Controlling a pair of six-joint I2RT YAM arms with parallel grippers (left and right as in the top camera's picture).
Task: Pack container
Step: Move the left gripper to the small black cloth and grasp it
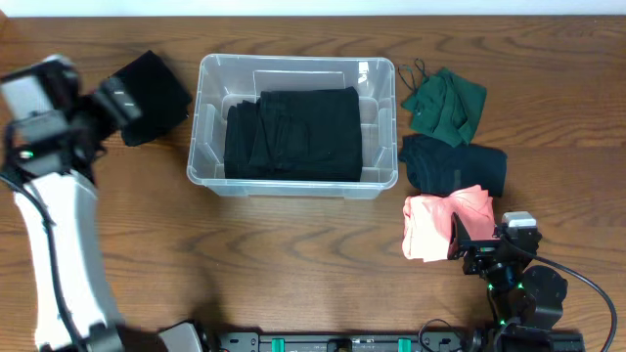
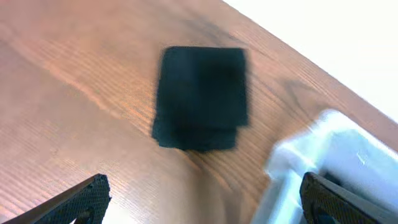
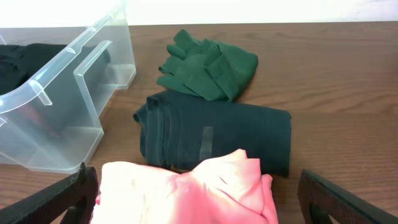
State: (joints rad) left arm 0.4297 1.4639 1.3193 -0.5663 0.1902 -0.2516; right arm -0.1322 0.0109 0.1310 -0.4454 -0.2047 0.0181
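So, only partly packed.
The large clear plastic rectangular container (image 1: 196,156) holds a folded black garment (image 1: 293,132); four other folded cloths (image 1: 455,164) wait outside; left gripper (image 2: 205,194) and right gripper (image 3: 199,200) gape apart.

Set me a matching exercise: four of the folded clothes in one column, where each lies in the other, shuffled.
Things:
1. pink garment
2. green garment
3. small black cloth
4. large black garment

Places:
A. inside the container
B. outside, left of the container
C. just in front of the right gripper
D. by the container's far right corner

Pairs: 1-C; 2-D; 3-B; 4-A
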